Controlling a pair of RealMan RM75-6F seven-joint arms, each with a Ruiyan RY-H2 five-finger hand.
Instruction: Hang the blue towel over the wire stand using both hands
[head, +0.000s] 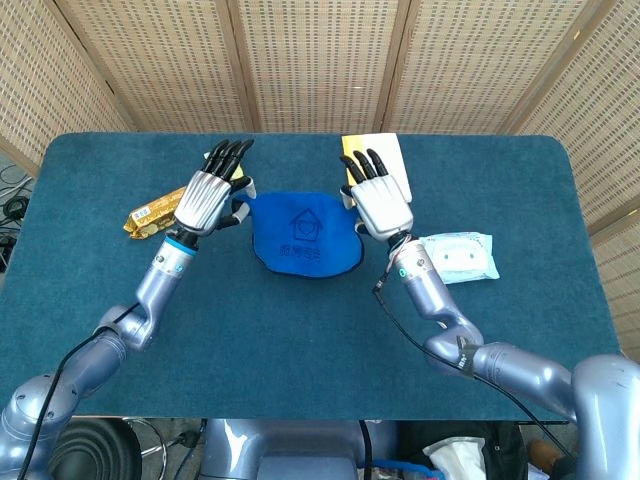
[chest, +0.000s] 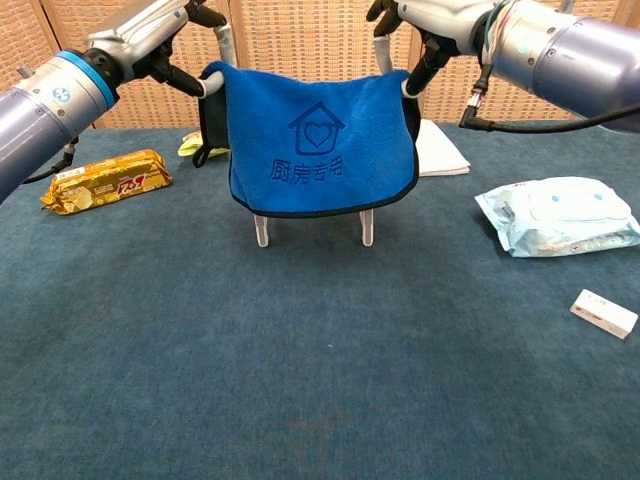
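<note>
The blue towel (chest: 320, 140) is held up in front of the wire stand (chest: 366, 229), and only the stand's 2 feet peek out under it. It hangs down from both hands with the little house picture facing out. I think this is the hanging step, and it looks almost done.

The left robot hand (head: 207, 196) holds the left top corner of the towel. The right robot hand (head: 379, 200) holds the right top corner. In the chest view each corner is pinched by fingers (chest: 225, 40) while the other fingers stick out straight. So both robot hands are grasping the towel, not letting go yet.

Next, I think the robot hands need to lower the towel a bit more so it rests on the stand, then let the corners go gently and move away. If they pull sideways, the towel could slide off or the stand could tip over.
</note>
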